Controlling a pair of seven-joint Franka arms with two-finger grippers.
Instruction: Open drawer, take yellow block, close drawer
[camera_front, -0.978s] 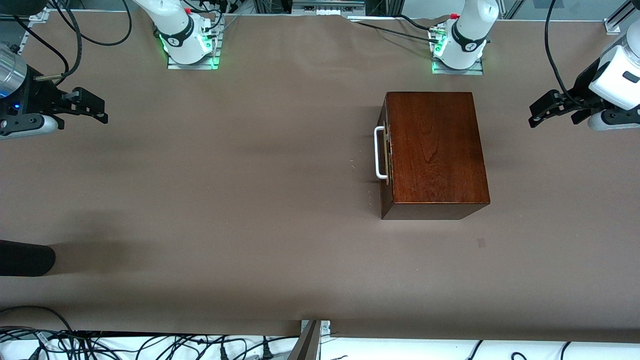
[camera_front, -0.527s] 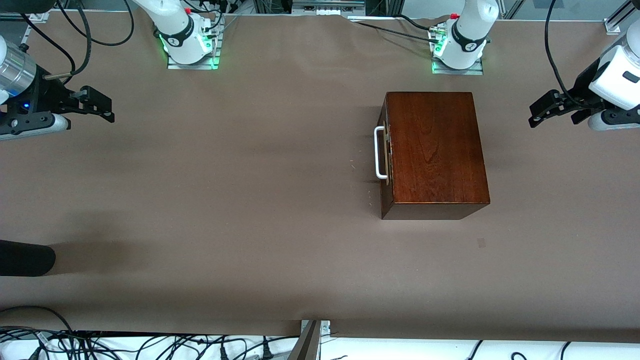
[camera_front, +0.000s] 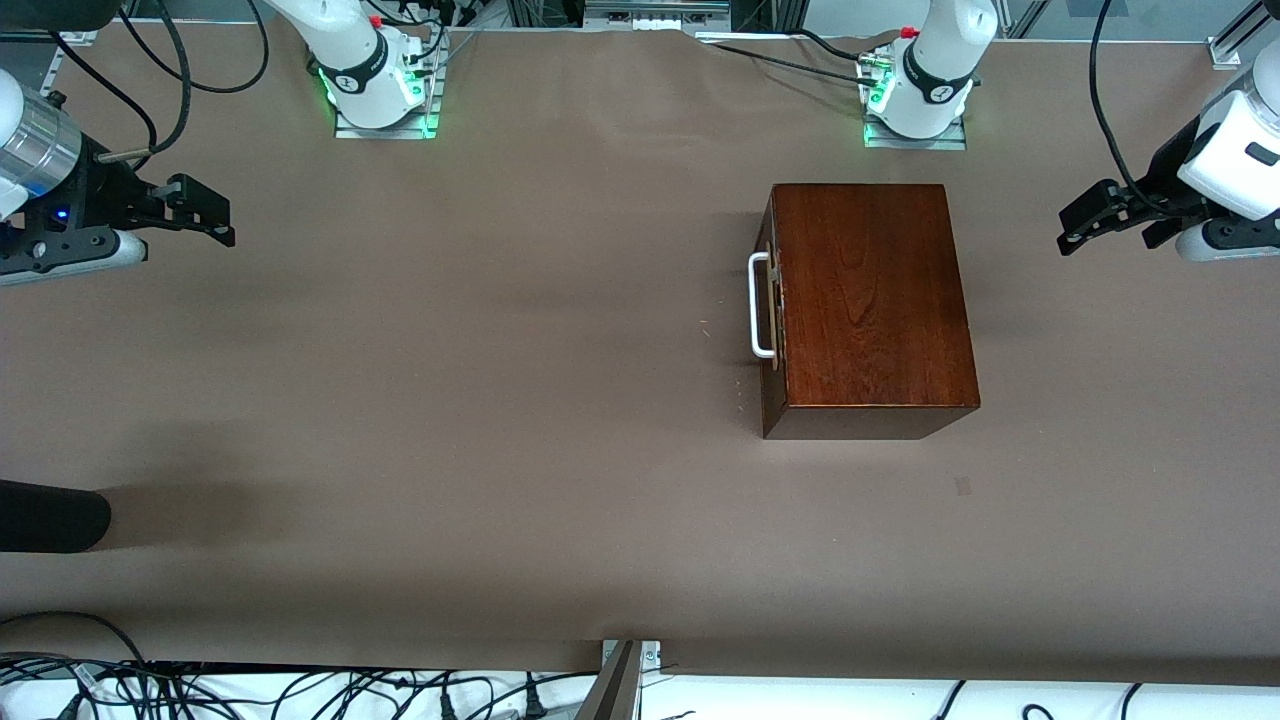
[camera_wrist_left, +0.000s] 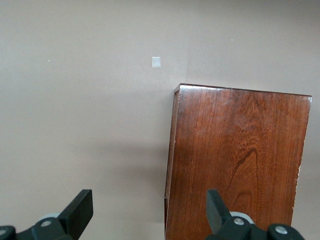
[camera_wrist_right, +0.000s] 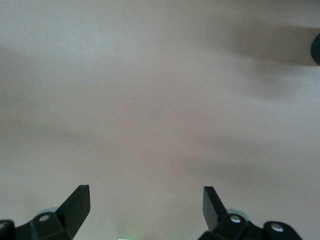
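Fingers spread and empty, the left gripper (camera_front: 1075, 232) hangs nearer the shut drawer (camera_front: 768, 310) than the right gripper (camera_front: 215, 222), whose fingertips point down at the table.

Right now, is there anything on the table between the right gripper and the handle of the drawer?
No. In the front view only bare brown table lies between the open right gripper and the drawer's white handle.
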